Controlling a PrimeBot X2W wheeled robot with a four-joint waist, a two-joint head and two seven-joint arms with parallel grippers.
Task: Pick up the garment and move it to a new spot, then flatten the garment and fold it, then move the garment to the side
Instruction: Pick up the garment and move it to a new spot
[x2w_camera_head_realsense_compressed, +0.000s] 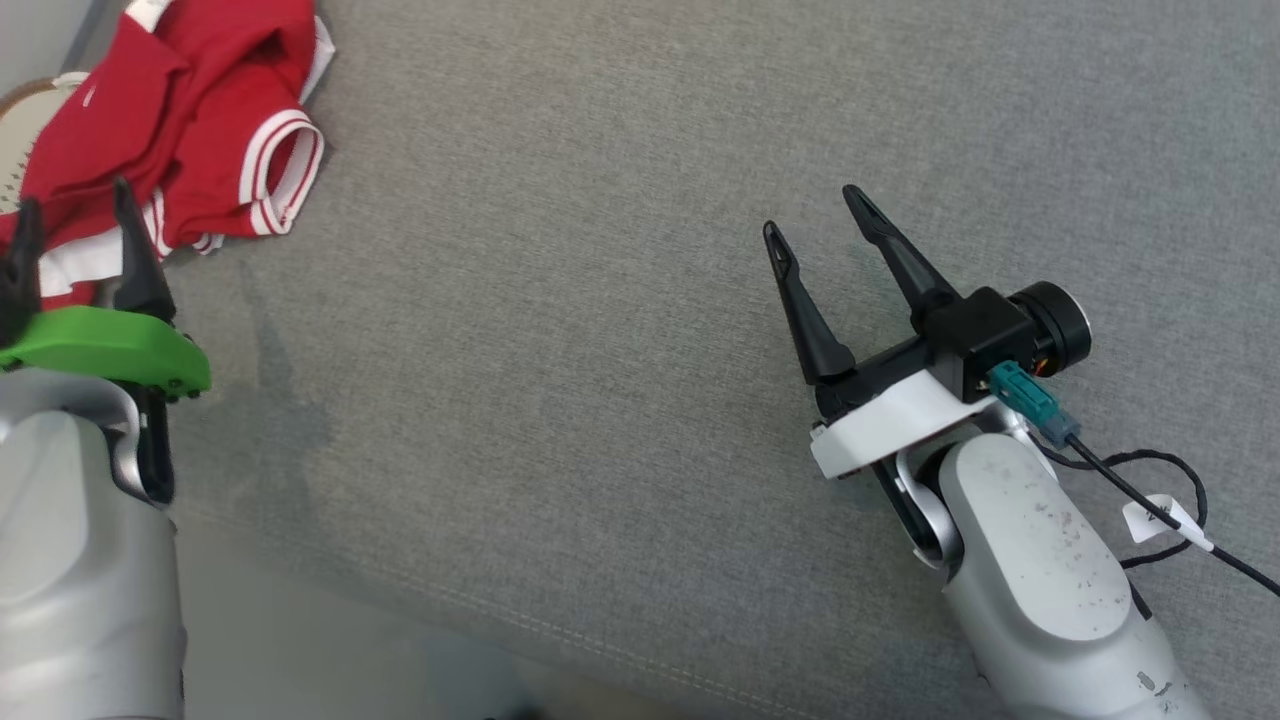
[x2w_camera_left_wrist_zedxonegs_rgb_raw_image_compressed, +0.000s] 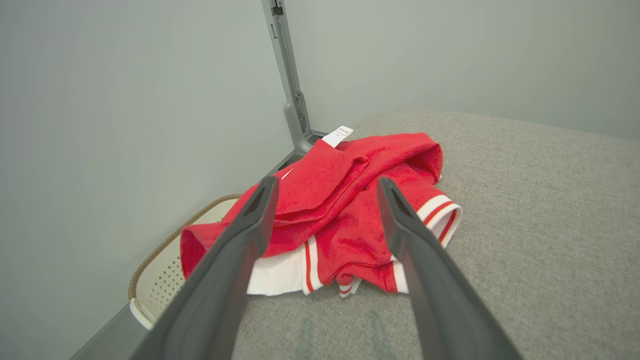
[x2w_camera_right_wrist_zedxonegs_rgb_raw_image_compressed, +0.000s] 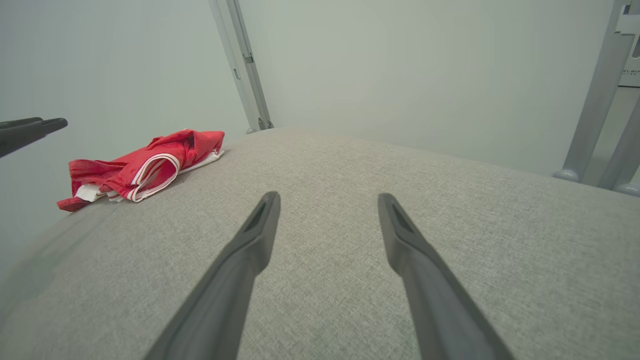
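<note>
Left gripper (x2w_camera_head_realsense_compressed: 72, 230), fingers apart, hung at the crumpled shirt (x2w_camera_head_realsense_compressed: 200, 110), apparently not touching; you needed a deep bite through several folds. Right gripper (x2w_camera_head_realsense_compressed: 815, 215): fingers apart, empty.

One red garment (x2w_camera_head_realsense_compressed: 170, 120) with white-striped cuffs, bearing one white label (x2w_camera_left_wrist_zedxonegs_rgb_raw_image_compressed: 337, 136), on one grey upholstered surface (x2w_camera_head_realsense_compressed: 600, 250). Two grippers, the left gripper (x2w_camera_head_realsense_compressed: 75, 195) and the right gripper (x2w_camera_head_realsense_compressed: 812, 209), each with two dark fingers (x2w_camera_head_realsense_compressed: 808, 310). One pale perforated basket (x2w_camera_left_wrist_zedxonegs_rgb_raw_image_compressed: 165, 280), one teal connector (x2w_camera_head_realsense_compressed: 1025, 400) and one black cable (x2w_camera_head_realsense_compressed: 1245, 568) with one white tag (x2w_camera_head_realsense_compressed: 1150, 518).
</note>
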